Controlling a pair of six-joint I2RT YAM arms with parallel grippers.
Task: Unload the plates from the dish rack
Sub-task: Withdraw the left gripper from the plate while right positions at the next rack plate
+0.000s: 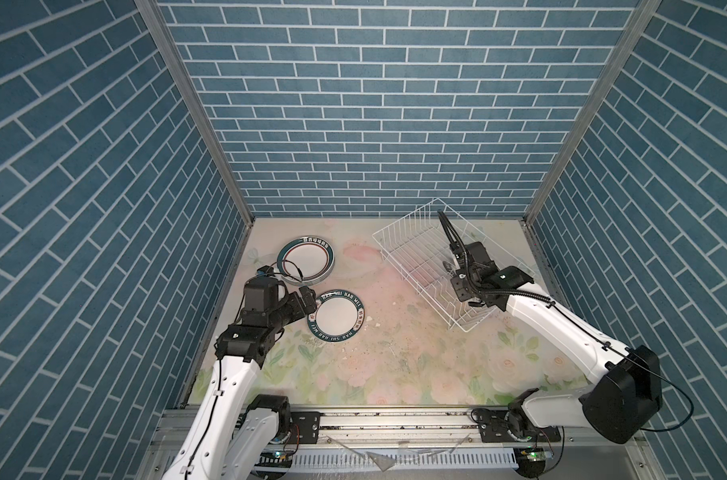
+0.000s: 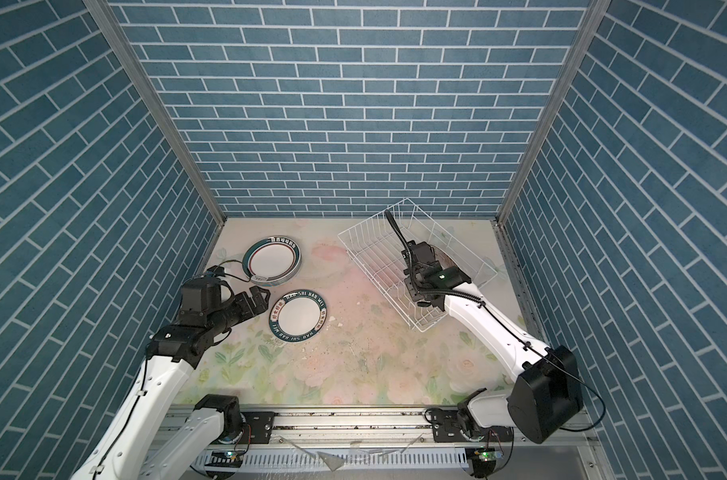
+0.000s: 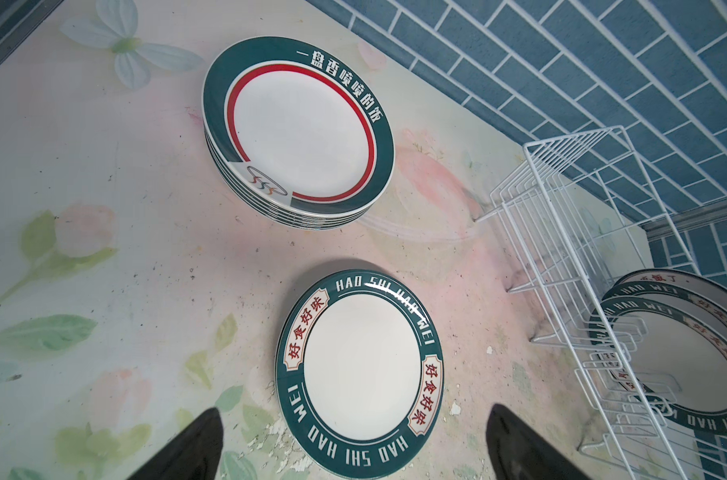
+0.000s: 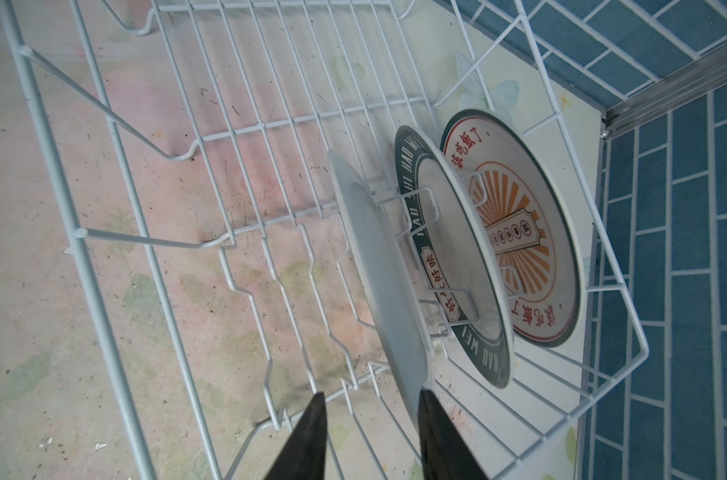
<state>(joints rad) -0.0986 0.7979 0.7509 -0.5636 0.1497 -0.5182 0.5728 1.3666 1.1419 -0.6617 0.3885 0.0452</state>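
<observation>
most plates point(image 3: 299, 133) are lying unloaded before the wide-open left gripper point(image 3: 355, 413), while three are waiting in the dish rack point(image 4: 80, 232) before the half-open right gripper point(image 4: 370, 395) (both empty).

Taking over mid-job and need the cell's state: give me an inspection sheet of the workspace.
Surface: floral tabletop, scuffed.
Job's things: dish rack holds three on edge: plain-backed plate, green-rimmed plate, sunburst plate; red-ringed stack and lettered plate lie flat on the tabletop.
Clutter: white chips beside the lettered plate.
Grippers: left gripper open, at the lettered plate's edge; right gripper open, jaws straddling the plain-backed plate's rim.
Cables: black hose arches over the rack; thin wires loop by the stack.
Surroundings: blue brick walls on three sides; rail in front.
</observation>
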